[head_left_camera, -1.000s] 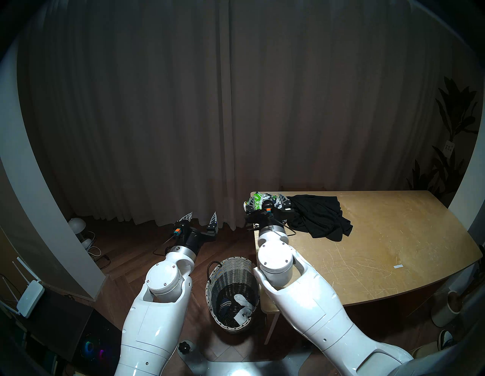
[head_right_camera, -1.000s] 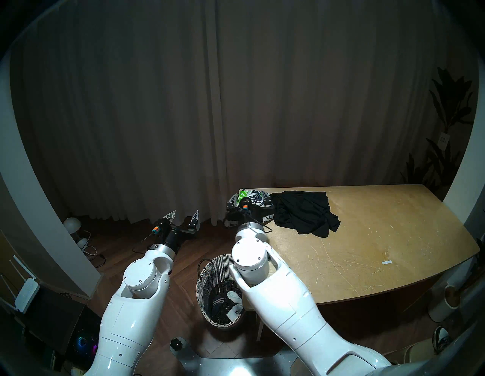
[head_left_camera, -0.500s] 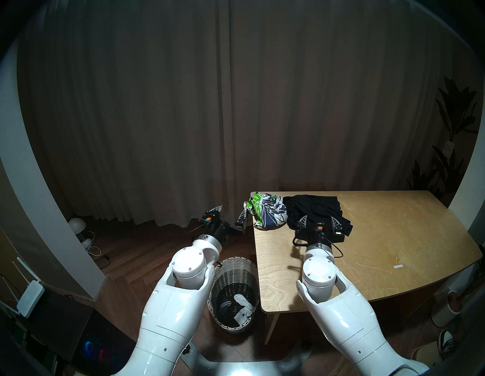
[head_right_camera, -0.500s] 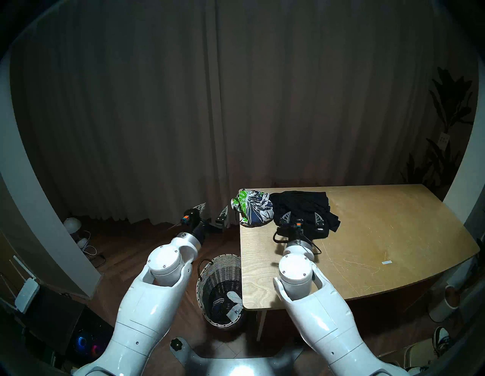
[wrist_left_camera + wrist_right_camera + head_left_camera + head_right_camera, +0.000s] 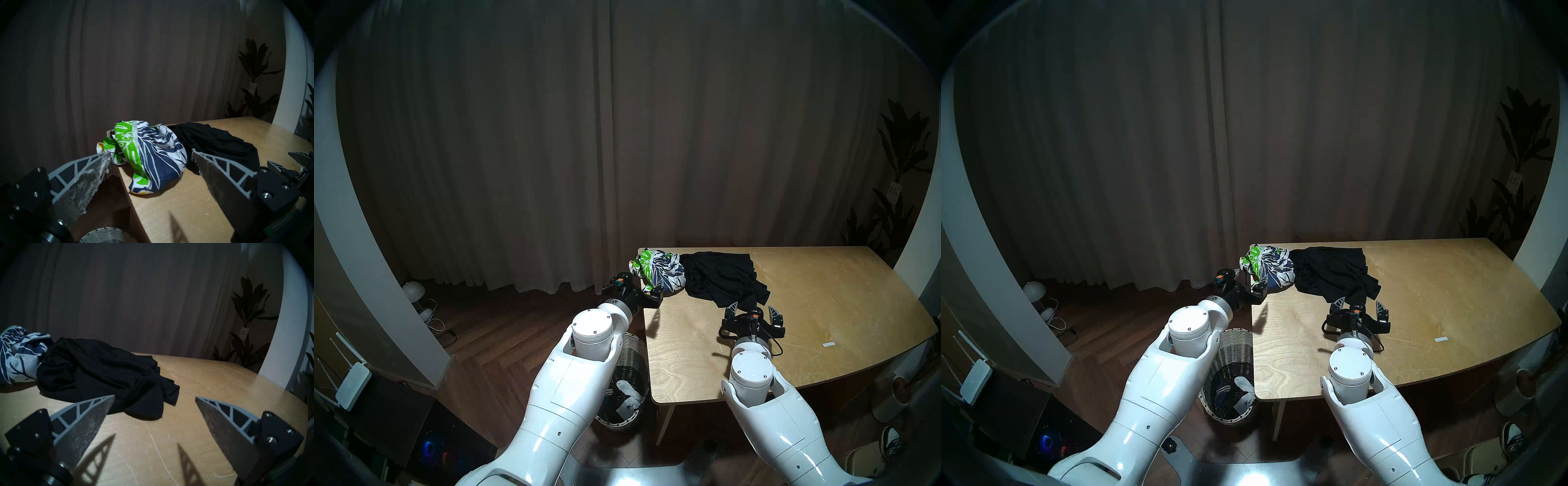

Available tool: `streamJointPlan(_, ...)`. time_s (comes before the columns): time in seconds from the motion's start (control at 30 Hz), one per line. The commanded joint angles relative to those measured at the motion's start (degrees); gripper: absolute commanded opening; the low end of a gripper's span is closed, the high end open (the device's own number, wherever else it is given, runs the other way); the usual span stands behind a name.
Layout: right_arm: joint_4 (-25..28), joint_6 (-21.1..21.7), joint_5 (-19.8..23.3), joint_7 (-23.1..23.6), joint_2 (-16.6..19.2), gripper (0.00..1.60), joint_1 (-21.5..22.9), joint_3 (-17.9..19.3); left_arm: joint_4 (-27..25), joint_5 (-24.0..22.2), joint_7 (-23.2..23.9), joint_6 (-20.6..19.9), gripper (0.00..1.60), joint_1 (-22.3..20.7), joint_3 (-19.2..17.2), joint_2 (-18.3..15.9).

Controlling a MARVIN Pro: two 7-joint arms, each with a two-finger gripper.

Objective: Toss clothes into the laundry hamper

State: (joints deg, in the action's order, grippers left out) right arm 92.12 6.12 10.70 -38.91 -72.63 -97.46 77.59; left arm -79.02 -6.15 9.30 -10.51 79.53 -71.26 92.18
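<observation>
Plywood, pale and scratched, forms the desk (image 5: 789, 325) seen from the head cameras, where a leaf-print garment (image 5: 660, 273) is crumpled at the far left corner, touching a black garment (image 5: 721, 278) heaped beside it. On the floor below, a woven hamper (image 5: 629, 373) is shown already holding a white garment (image 5: 629, 395) and a striped sock (image 5: 1221, 395). In the left wrist view, the left claw (image 5: 151, 157) is spread wide and empty, flanking the leaf-print bundle at the desk's edge. In the right wrist view, the right claw (image 5: 154, 398) is likewise held open with nothing in it, low over the desk just short of the black garment's near fold. Both fabrics appear soft, light and limp; a pinch on a raised fold is judged best.
</observation>
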Motion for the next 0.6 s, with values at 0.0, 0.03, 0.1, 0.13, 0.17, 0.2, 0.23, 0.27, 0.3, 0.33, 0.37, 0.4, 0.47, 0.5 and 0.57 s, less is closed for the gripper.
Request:
streamJointPlan(0.0,1.37,-0.95,0.79,0.37,0.53,1.60,-0.76,0.91,1.58,0.35,0.04,-1.33,1.60,-6.59,0.39,3.40)
streamJointPlan(0.03,1.38,-0.97,0.91,0.37,0.55,1.60,-0.81,0.95,1.95,0.45,-0.01,-1.59,1.60,-7.16,0.30,3.75)
streamJointPlan(0.1,1.40,-1.05,1.23,0.38,0.62,1.60,-0.96,1.05,2.65,0.66,-0.15,-2.08,1.60,-8.11,0.02,4.38)
streamJointPlan(0.13,1.42,-1.09,1.41,0.39,0.67,1.60,-1.05,1.11,3.06,0.97,-0.27,-2.33,1.60,-8.60,-0.07,4.72)
streamJointPlan(0.17,1.45,-1.13,1.58,0.43,0.70,1.60,-1.12,1.16,3.11,1.09,-0.27,-2.44,1.60,-8.51,-0.13,4.73)
streamJointPlan(0.2,1.48,-1.17,1.72,0.48,0.74,1.60,-1.18,1.20,3.73,1.18,-0.34,-2.76,1.60,-9.36,-0.24,5.26)
streamJointPlan(0.23,1.52,-1.23,1.90,0.55,0.79,1.60,-1.27,1.25,4.20,1.32,-0.36,-3.01,1.60,-9.85,-0.35,5.60)
streamJointPlan(0.27,1.58,-1.30,2.10,0.64,0.84,1.60,-1.36,1.32,4.74,1.51,-0.40,-3.27,1.60,-10.40,-0.48,5.93)
streamJointPlan(0.3,1.63,-1.35,2.25,0.71,0.88,1.60,-1.43,1.36,5.32,1.63,-0.41,-3.54,1.60,-11.09,-0.53,6.10)
streamJointPlan(0.33,1.67,-1.39,2.37,0.77,0.92,1.60,-1.48,1.39,5.49,1.79,-0.47,-3.62,1.60,-11.04,-0.68,6.33)
streamJointPlan(0.37,1.72,-1.45,2.53,0.88,0.96,1.60,-1.56,1.45,6.19,1.96,-0.51,-3.92,1.60,-11.78,-0.80,6.51)
streamJointPlan(0.4,1.78,-1.52,2.69,1.01,1.00,1.60,-1.64,1.50,7.01,2.16,-0.57,-4.26,1.60,-12.70,-0.90,6.60)
streamJointPlan(0.47,1.91,-1.65,3.02,1.26,1.11,1.60,-1.78,1.60,8.11,2.50,-0.73,-4.63,1.60,-13.40,-1.33,6.92)
streamJointPlan(0.5,1.98,-1.71,3.18,1.40,1.15,1.60,-1.85,1.65,8.67,2.71,-0.84,-4.80,1.60,-13.72,-1.53,7.04)
streamJointPlan(0.57,2.15,-1.85,3.52,1.68,1.25,1.60,-1.99,1.76,9.95,3.12,-1.17,-5.14,1.60,-14.24,-1.96,7.31)
